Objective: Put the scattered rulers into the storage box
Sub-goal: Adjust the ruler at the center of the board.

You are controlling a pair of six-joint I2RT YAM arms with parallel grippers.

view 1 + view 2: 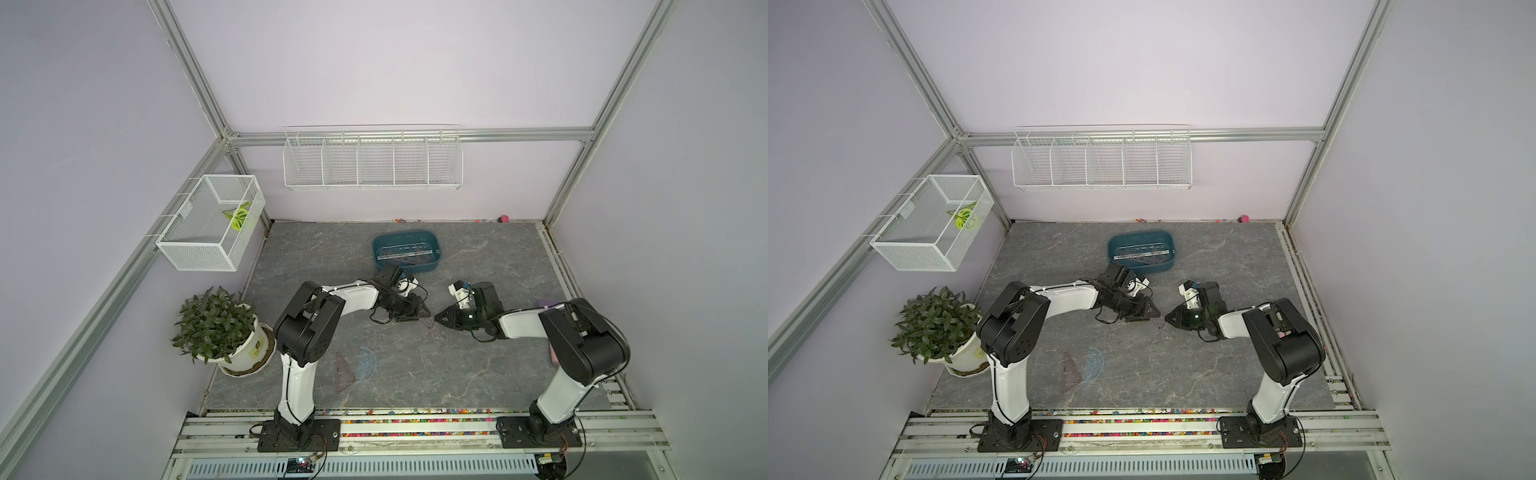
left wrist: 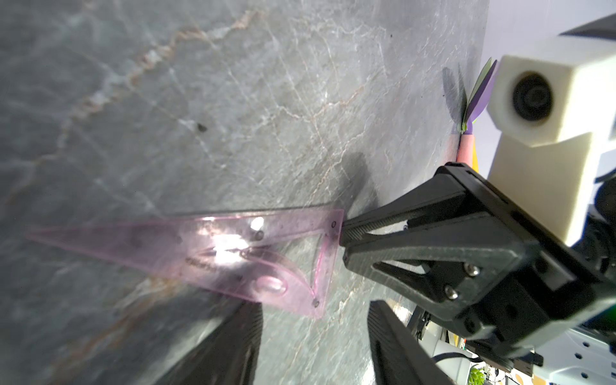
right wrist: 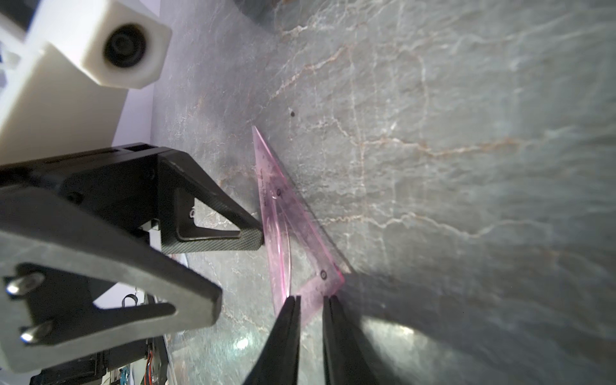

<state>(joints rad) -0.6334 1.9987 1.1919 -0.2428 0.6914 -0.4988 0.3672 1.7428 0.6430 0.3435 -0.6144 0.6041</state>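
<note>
Both arms are nose to nose mid-table rn. The left gripper (image 3: 238,270) is spread wide w/ nothing in it, tho one fingertip is touching the face of the pink triangle (image 3: 276,206). The right gripper (image 2: 343,231) is nearly closed, tips right at the triangle's short end. From its own wrist cam a corner of the triangle shows between the fingers. Can't tell if it's actually pinching it or just straddling it, tbh.

Triangle looks tipped up a bit off the grey marble table (image 1: 498,257), w/ a shadow line along one long edge.

The storage box (image 1: 415,268) sits further back toward the wall, apart from both grippers. There's a clear straight ruler (image 1: 405,252) lying lengthwise in it, plus some darker bits I can't make out.

Closer to the left arm's base, a brownish triangle (image 1: 345,372) and the bluish protractor (image 1: 368,359) lie flat on the table, side by side.
</note>
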